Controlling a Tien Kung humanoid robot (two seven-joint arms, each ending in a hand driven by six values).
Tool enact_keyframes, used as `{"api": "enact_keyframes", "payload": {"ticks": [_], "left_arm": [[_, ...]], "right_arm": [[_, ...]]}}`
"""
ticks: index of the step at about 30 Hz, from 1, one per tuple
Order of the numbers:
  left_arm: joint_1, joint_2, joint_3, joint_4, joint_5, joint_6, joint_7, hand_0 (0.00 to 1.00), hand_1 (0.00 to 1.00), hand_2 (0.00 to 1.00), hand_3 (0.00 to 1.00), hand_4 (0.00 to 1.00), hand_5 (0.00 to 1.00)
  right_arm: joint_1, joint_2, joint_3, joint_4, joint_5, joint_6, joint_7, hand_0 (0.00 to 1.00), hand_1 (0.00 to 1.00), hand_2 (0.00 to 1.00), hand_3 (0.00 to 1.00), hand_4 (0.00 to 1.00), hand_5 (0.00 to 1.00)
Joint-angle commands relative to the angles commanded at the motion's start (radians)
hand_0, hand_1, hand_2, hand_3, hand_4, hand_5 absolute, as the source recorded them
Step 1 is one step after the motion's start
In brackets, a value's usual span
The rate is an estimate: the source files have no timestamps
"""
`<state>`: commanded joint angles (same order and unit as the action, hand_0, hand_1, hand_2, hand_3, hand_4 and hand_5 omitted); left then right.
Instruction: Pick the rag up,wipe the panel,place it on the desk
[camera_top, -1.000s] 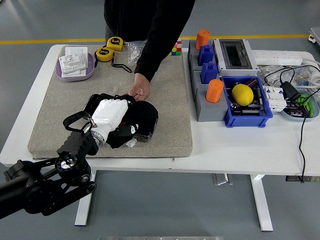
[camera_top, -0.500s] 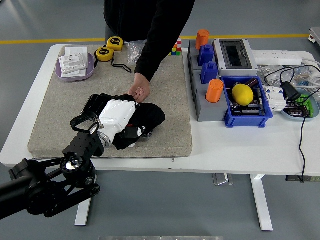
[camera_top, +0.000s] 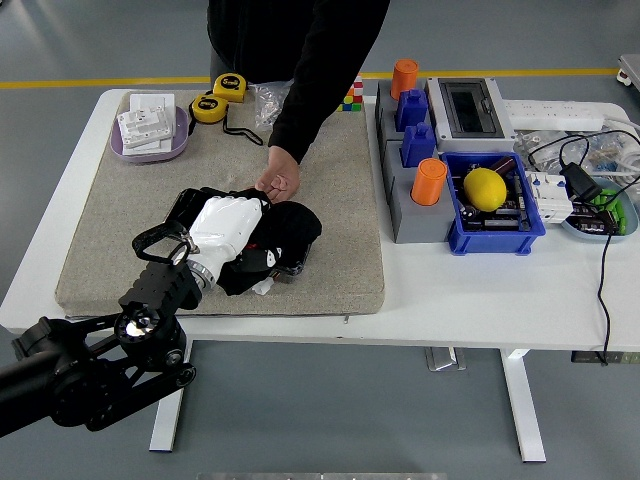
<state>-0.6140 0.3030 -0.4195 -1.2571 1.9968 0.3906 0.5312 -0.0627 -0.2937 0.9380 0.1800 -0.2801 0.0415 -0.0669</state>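
Note:
A black rag (camera_top: 285, 232) lies bunched over a dark panel (camera_top: 186, 206) on the grey mat (camera_top: 330, 210). My left hand (camera_top: 226, 226), white with curled fingers, presses down on the rag and grips it. The panel is mostly hidden under the hand and rag; only its left edge and a corner at the lower right show. A person's hand (camera_top: 278, 182) at the far side holds the panel's top edge. My right hand is out of the picture.
A purple tray (camera_top: 150, 148) of white parts and two yellow tape measures (camera_top: 218, 97) sit at the back left. Grey and blue bins (camera_top: 494, 225) with orange cups (camera_top: 429, 181) and a yellow ball (camera_top: 485, 188) stand right of the mat. Cables (camera_top: 590, 180) lie far right.
My left hand slid the rag right across the panel, then back a little to the left. The person's hand stayed on the panel's top edge.

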Motion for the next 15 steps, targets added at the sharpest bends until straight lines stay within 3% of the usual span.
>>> {"api": "enact_keyframes", "payload": {"ticks": [15], "left_arm": [[0.024,0.030,-0.100,0.060,0.014,0.006,-0.016,0.229,0.142,0.328,0.416,0.425,0.002]], "right_arm": [[-0.003,0.001,0.012,0.001,-0.011,-0.001,-0.003,0.744,0.694,0.702,0.624,0.998,0.548]]}}
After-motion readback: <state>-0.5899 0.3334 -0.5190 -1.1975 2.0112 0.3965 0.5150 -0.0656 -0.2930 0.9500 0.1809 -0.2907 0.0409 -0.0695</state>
